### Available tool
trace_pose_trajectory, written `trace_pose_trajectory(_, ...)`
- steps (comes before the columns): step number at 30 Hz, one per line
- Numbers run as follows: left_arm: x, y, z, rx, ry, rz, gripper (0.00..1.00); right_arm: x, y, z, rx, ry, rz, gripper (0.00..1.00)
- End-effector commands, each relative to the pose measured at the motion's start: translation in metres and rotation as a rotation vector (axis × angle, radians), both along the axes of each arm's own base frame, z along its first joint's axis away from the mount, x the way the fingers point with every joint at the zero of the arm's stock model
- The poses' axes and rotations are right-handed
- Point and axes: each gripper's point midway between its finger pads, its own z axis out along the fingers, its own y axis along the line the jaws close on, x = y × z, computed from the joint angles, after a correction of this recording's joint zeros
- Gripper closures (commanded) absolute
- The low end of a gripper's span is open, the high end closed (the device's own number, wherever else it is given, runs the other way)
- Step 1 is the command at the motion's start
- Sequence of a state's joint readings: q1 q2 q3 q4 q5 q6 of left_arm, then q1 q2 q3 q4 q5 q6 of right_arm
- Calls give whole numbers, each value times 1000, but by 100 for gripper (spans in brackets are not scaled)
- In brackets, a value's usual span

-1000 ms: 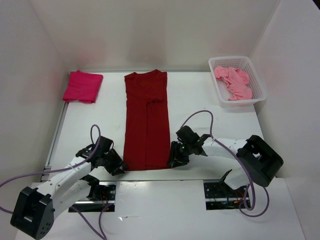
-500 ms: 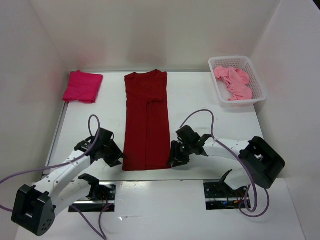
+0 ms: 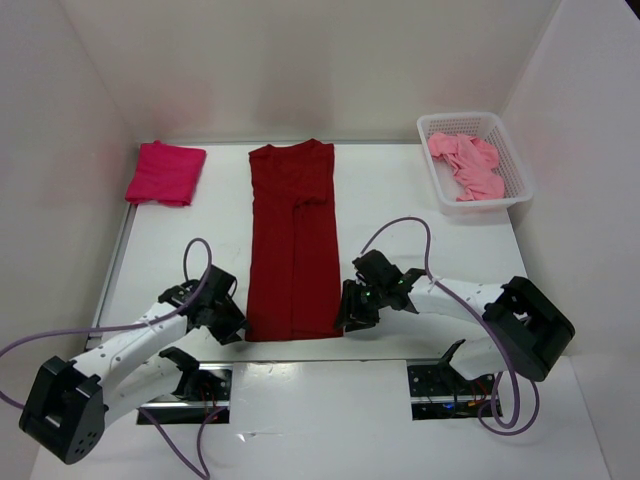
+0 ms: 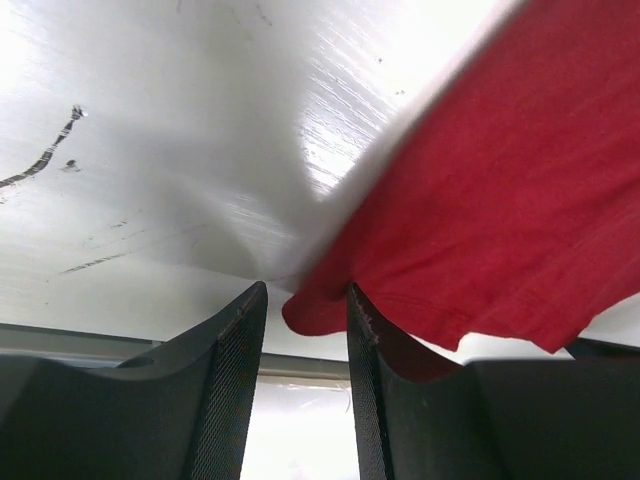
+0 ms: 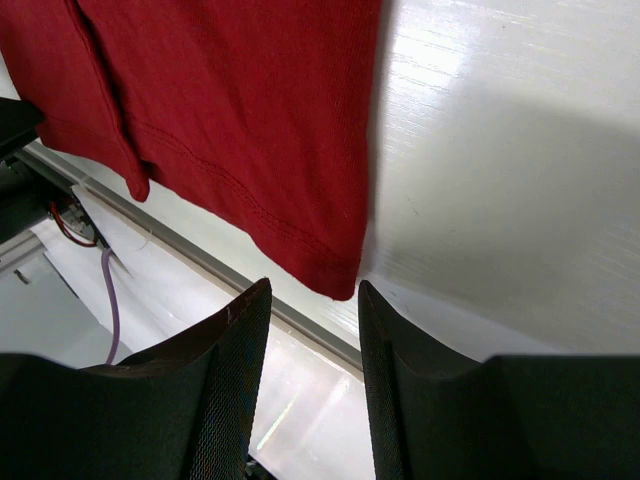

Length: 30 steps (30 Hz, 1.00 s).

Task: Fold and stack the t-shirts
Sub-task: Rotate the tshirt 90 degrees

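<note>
- Dark red shirt (image 3: 295, 240) is laid flat at the middle of the table (image 3: 420, 230). Its long axis runs from the near edge toward the far wall, with the collar far and the hem nearest the arms.
- Left gripper (image 3: 232, 325) is placed at the near-left hem corner. Its jaws are seen apart, and the cloth corner lies at the gap by the fingertips, not pinched.
- Right gripper (image 3: 348, 318) is placed at the near-right hem corner. Its jaws are apart, the corner lies just ahead of the gap, and nothing is held.
- Each hem corner is judged to be served by the arm on its own side.
- Three shirts are counted:
  - the dark red one;
  - a crimson-pink shirt (image 3: 165, 172), folded at far left;
  - a light pink shirt (image 3: 465, 165), crumpled in the white mesh basket (image 3: 482, 205).
- One basket and two grippers are counted.
</note>
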<state>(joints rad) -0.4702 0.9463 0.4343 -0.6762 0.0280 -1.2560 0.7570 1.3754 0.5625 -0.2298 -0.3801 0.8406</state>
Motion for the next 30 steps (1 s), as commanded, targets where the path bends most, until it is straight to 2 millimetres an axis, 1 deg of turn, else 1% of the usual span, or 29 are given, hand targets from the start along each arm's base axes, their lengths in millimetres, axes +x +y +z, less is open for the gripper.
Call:
trace_pose_trajectory(1, 7, 1, 1, 5, -35, 18, 55, -2, -1, 0, -2, -12, 3, 54)
trace_pose_trajectory(6, 8, 0, 2, 13, -36, 12, 56, -1, -2, -3, -14, -5, -9, 54)
trace_pose_trajectory(9, 18, -1, 10, -6, -96, 51, 56, 0, 0, -1, -5, -7, -17, 54)
trace_pose_trajectory(10, 21, -3, 10, -16, -115, 52, 56, 0, 0, -1, -5, -7, -17, 54)
trace_pose_trajectory(12, 15, -7, 3, -37, -98, 41, 56, 2, 0, -2, -11, -8, -30, 54)
trace_pose_trajectory(13, 14, -10, 4, -62, -106, 52, 56, 2, 0, -2, -11, -8, -30, 54)
trace_pose_trajectory(14, 10, -10, 1, -64, -101, 49, 57, 2, 0, -2, -11, -8, -30, 54)
trace_pose_trajectory(16, 12, -11, 4, -80, -129, 49, 59, 0, -2, -5, -16, 3, -37, 54)
trace_pose_trajectory(17, 11, -12, 5, -88, -125, 45, 62, 0, -2, -5, -17, 4, -37, 54)
trace_pose_trajectory(18, 9, -13, 6, -95, -120, 41, 63, 1, -3, -5, -22, -2, -42, 54)
trace_pose_trajectory(19, 7, -12, 2, -90, -112, 42, 63, 1, -3, -5, -22, -2, -42, 54)
trace_pose_trajectory(20, 4, -12, 3, -97, -107, 38, 65, -1, -5, -8, -28, 10, -49, 54)
trace_pose_trajectory(24, 0, -12, 3, -106, -100, 33, 72, -2, -3, -8, -14, 13, -52, 54)
trace_pose_trajectory(25, -1, -14, 4, -111, -107, 24, 73, -3, -4, -10, -20, 20, -52, 54)
trace_pose_trajectory(26, -1, -14, 4, -111, -107, 24, 76, -6, -7, -15, -33, 32, -52, 54)
trace_pose_trajectory(28, -4, -14, 4, -115, -94, 20, 80, -5, -6, -17, -34, 34, -52, 54)
trace_pose_trajectory(30, -7, -12, 2, -105, -77, 21, 84, -4, -5, -19, -36, 35, -52, 60)
